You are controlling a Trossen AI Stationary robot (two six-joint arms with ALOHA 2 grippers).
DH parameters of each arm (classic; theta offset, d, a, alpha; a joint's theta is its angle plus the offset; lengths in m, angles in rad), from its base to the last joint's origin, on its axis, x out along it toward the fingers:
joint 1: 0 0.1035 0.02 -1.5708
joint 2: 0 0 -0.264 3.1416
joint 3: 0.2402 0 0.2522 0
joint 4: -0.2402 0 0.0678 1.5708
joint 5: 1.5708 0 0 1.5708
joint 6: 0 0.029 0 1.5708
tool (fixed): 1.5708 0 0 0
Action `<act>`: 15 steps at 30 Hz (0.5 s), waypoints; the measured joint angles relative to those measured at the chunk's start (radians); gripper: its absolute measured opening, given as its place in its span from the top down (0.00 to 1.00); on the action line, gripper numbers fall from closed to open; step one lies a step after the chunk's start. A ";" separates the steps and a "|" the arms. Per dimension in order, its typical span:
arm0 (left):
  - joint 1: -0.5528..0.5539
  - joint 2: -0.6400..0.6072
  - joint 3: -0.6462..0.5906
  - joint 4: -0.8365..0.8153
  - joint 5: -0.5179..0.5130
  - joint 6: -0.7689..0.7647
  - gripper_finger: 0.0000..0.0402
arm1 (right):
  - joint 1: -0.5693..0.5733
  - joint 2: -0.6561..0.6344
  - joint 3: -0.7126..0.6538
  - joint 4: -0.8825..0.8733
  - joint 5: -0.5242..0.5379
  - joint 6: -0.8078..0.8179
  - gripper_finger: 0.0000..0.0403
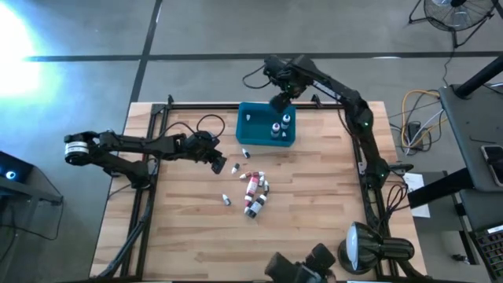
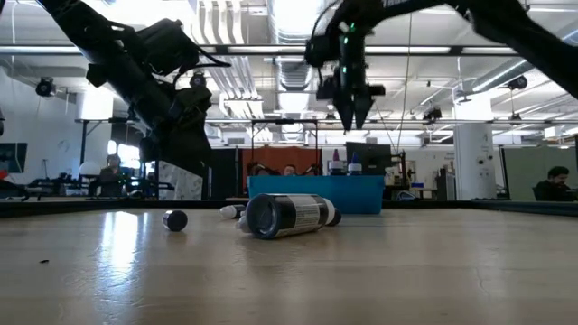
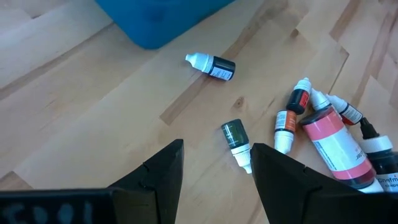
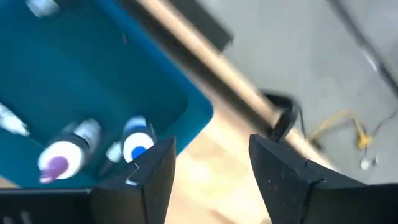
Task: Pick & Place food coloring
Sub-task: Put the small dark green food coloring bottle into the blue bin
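Observation:
Several food coloring bottles lie loose on the wooden table: a dark green one [image 3: 235, 135], a dark one [image 3: 214, 65] nearer the bin, and a cluster [image 1: 255, 189] with a larger red bottle [image 3: 333, 142]. My left gripper [image 3: 217, 149] hovers open just short of the dark green bottle, left of the cluster [image 1: 218, 163]. The teal bin [image 1: 255, 135] stands at the far middle with upright bottles [image 4: 62, 155] [image 4: 137, 143] inside. My right gripper [image 4: 211, 146] hangs open and empty above the bin's far right corner [image 1: 279, 102].
A black metal frame [image 1: 196, 106] runs along the table's far and side edges. A lamp [image 1: 361, 245] stands at the near right corner. Bare wood lies left of and in front of the cluster. People sit in the room behind the table [image 2: 113, 171].

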 joint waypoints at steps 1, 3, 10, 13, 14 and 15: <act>0.000 0.000 0.000 0.001 0.000 0.008 0.59 | 0.007 -0.027 -0.004 0.020 0.002 0.000 0.51; 0.001 0.000 0.000 0.001 0.000 0.019 0.59 | 0.023 -0.083 -0.026 0.062 -0.013 0.005 0.51; 0.002 0.000 0.000 0.005 0.000 0.022 0.59 | 0.117 -0.295 -0.339 0.219 -0.001 0.069 0.51; 0.002 0.008 0.000 0.013 0.000 0.012 0.59 | 0.168 -0.392 -0.537 0.253 0.032 0.158 0.51; 0.002 0.015 0.000 0.018 0.001 0.003 0.59 | 0.184 -0.424 -0.598 0.261 0.039 0.197 0.51; 0.002 0.023 0.000 0.018 0.000 -0.010 0.59 | 0.201 -0.453 -0.654 0.267 0.041 0.244 0.51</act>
